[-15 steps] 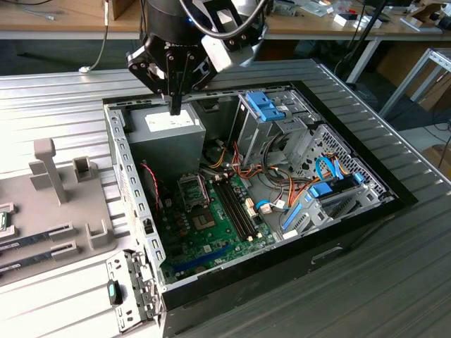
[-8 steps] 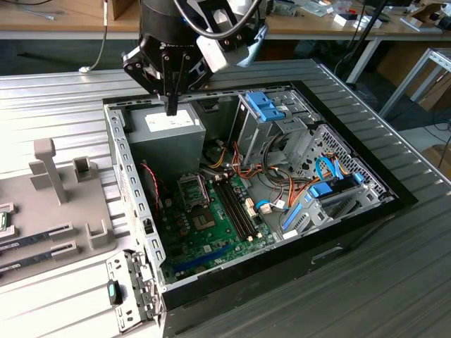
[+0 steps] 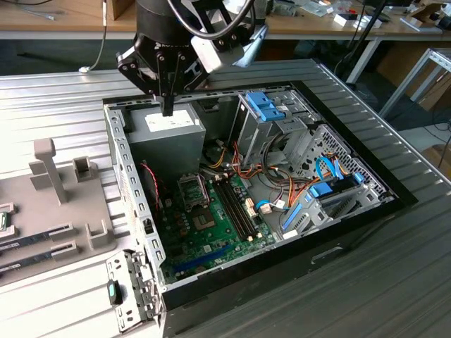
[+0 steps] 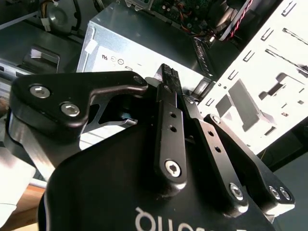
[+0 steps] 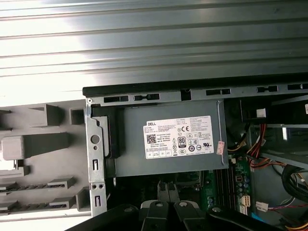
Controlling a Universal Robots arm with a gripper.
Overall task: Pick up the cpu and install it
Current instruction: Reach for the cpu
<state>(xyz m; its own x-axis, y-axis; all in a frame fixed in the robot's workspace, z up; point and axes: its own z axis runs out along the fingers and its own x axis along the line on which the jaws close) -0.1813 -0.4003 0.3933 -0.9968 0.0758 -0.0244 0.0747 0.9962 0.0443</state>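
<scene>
At the far left of the exterior view, a grey tray [image 3: 70, 211] lies on the ribbed metal surface [image 3: 63, 105]. Two memory sticks [image 3: 39, 236] lie in its slots. Right at the frame's left edge I see a small flat piece with a green rim. I take it for the cpu [image 3: 3, 219], though the edge cuts it off and I cannot be sure. It lies well apart from the pincer.

Right of the tray stands the open computer case [image 3: 134, 204], with the grey power supply [image 3: 165, 137] in its upper left corner. The pincer [image 3: 168, 107] hangs just above the top edge of that power supply, pointing down. It is closed, its two black fingers meeting at the tips; both wrist views show the tips together [image 4: 169, 79] [image 5: 168, 188]. The first wrist view has the power supply's label [image 5: 178, 137] at centre frame and the tray [image 5: 38, 144] to the left.

Below the power supply in the exterior view sits the processor socket [image 3: 192, 189] with its metal frame, on the green motherboard [image 3: 211, 246]. I cannot tell what lies inside the socket. Just right of it run the long dark memory slots [image 3: 236, 204]. Further right is a drive cage with blue tabs [image 3: 266, 105], and beyond that blue cables [image 3: 325, 169] loop near the case's right wall.
</scene>
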